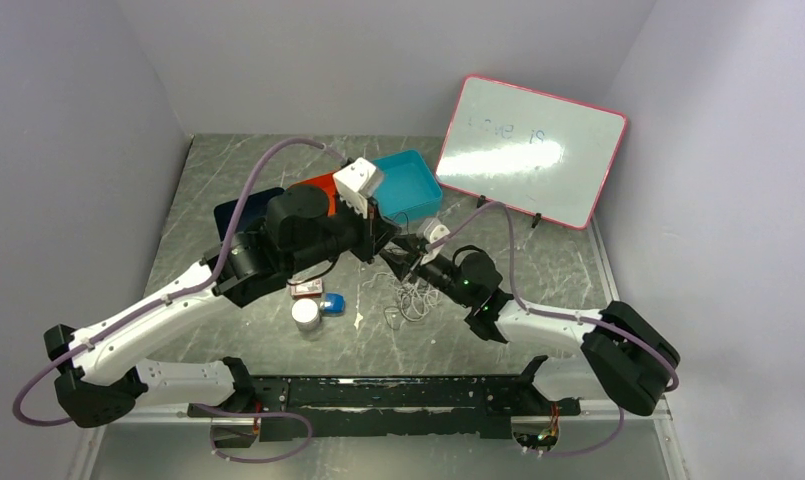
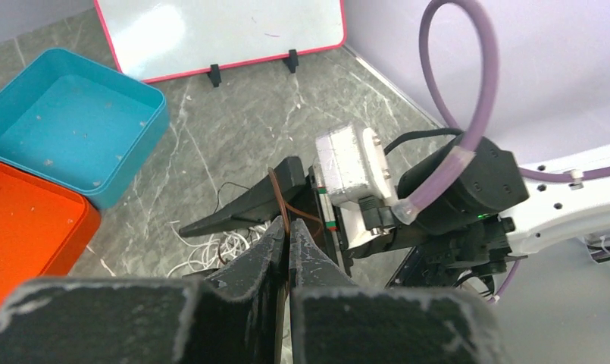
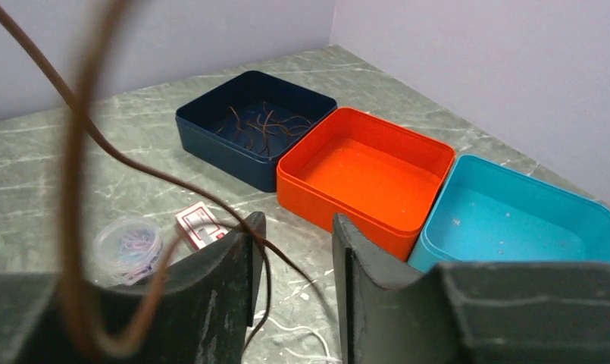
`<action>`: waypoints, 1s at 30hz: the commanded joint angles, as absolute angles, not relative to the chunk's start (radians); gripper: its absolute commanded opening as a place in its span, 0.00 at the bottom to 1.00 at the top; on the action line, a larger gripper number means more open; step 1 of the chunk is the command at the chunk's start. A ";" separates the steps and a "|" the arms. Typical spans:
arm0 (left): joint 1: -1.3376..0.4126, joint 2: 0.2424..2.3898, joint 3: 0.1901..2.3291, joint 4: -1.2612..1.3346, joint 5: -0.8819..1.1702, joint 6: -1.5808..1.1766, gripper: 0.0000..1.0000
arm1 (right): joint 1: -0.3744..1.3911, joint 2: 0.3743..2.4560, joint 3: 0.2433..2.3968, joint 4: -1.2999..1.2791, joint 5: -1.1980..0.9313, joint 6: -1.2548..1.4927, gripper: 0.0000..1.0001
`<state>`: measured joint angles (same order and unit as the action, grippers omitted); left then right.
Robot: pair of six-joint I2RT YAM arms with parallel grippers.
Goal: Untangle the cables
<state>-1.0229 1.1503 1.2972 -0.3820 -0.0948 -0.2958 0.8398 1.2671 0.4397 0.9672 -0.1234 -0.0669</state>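
A loose heap of thin white and dark cables [image 1: 410, 300] lies on the marble table between the two grippers; its white loops [image 2: 211, 249] also show in the left wrist view. My left gripper [image 2: 289, 231] is shut on a thin brown cable [image 2: 280, 199], held above the heap. That brown cable [image 3: 173, 182] loops close past the right wrist camera, drapes over the left fingertip [image 3: 250, 227] and runs down through the gap. My right gripper [image 3: 294, 239] faces the left one with its jaws apart, not pinching the cable.
Navy box [image 3: 211, 136] holding brown cables, orange box [image 3: 366, 171] and teal box [image 3: 514, 220] stand in a row at the back. A whiteboard [image 1: 531, 150] leans at the back right. A clear tub of paper clips [image 3: 126, 243], a red-and-white pack [image 3: 201, 225] and a small blue object [image 1: 333, 303] sit near the heap.
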 commanded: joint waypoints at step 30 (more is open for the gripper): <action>-1.027 1.211 1.777 -0.359 -0.137 -0.224 0.07 | 0.839 1.339 0.170 1.149 0.070 0.178 0.18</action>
<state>-1.0229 1.2098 1.6852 -0.4156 -0.1379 -0.2493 0.8398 1.3075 0.2085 1.1168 0.0196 0.1410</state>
